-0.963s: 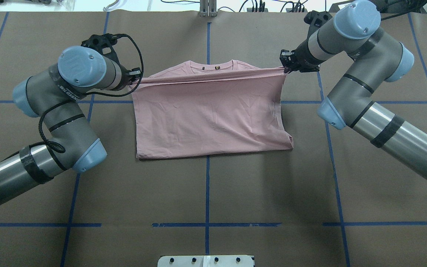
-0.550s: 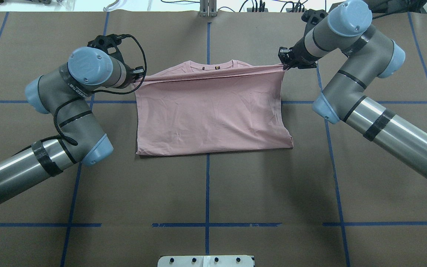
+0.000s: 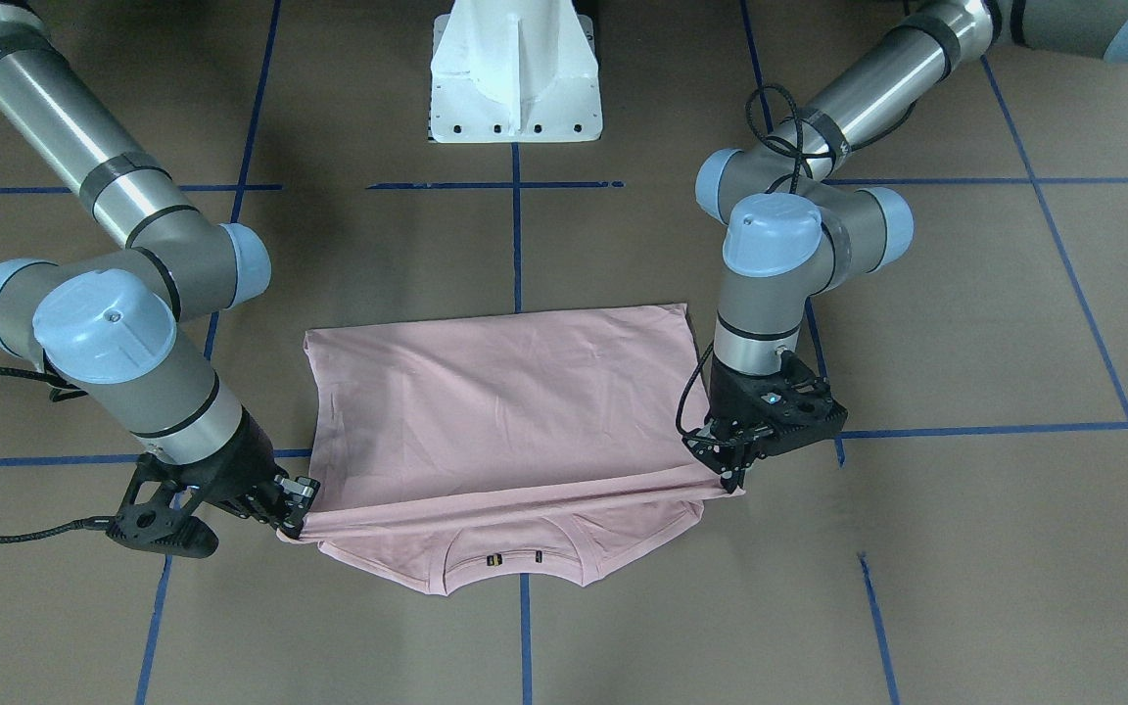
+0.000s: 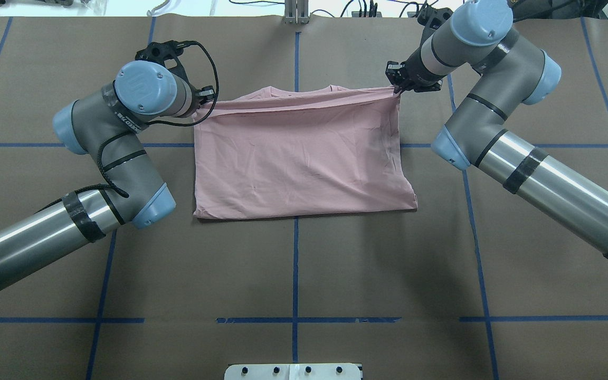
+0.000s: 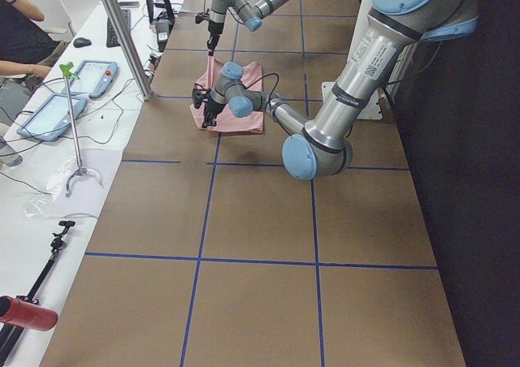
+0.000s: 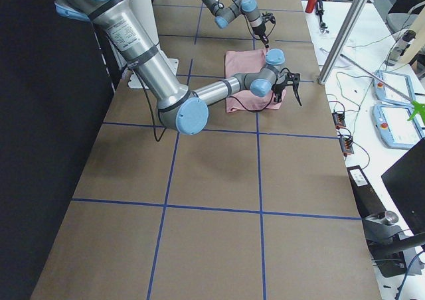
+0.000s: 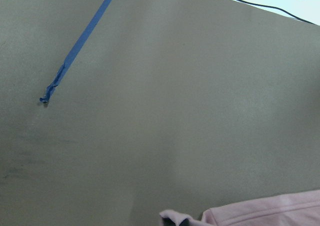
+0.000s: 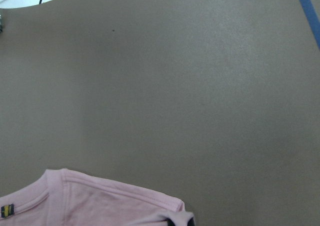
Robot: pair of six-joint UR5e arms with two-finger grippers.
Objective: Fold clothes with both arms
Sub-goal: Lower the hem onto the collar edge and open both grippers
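Note:
The pale pink T-shirt lies folded in half on the brown table, back side up, with no drawing showing. Its collar peeks out at the far edge, the near edge in the front-facing view. My left gripper is shut on the shirt's lifted far-left corner; in the front-facing view it is on the right. My right gripper is shut on the far-right corner, seen in the front-facing view on the left. The held hem is stretched taut between them over the collar. Pink cloth shows at the bottom of both wrist views.
The white pedestal stands at the robot's side. Blue tape lines grid the brown table. A white side bench with tablets, cables and an operator's arm lies past the far edge. A metal post rises at the far edge.
Both grippers have carried the held hem farther from the robot, towards the collar. The top layer now covers most of the collar area. Both arms' elbows have swung inwards.

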